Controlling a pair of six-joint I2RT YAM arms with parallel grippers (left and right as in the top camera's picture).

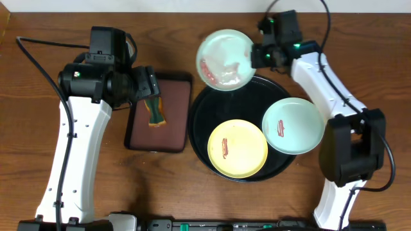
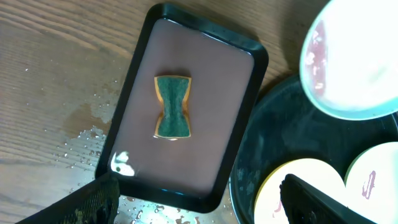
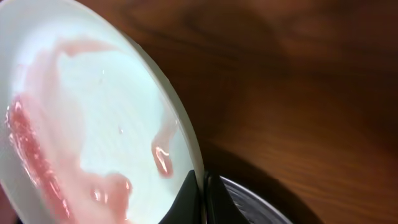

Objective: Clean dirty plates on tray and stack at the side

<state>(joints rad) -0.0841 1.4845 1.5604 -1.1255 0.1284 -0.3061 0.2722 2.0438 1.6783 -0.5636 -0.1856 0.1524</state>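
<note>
Overhead view is showing the right gripper (image 1: 258, 54) clamping the rim of a smeared pale mint round plate (image 1: 225, 59), held at the far edge of the large round black tray (image 1: 200, 122). A pale yellow plate (image 1: 237, 149) and another mint plate (image 1: 292, 126) are lying on it. The left gripper (image 1: 151, 86) is hanging with jaws wide apart near a green sponge (image 1: 155, 110).

A small rectangular dark brown tray (image 1: 174, 122) with a black rim lies flat on the wooden tabletop (image 1: 26, 135). A waisted sponge (image 2: 173, 107), green face up with a yellow edge, rests near its middle. Water droplets (image 2: 81, 134) speckle the wood just beside the tray's edge.
</note>
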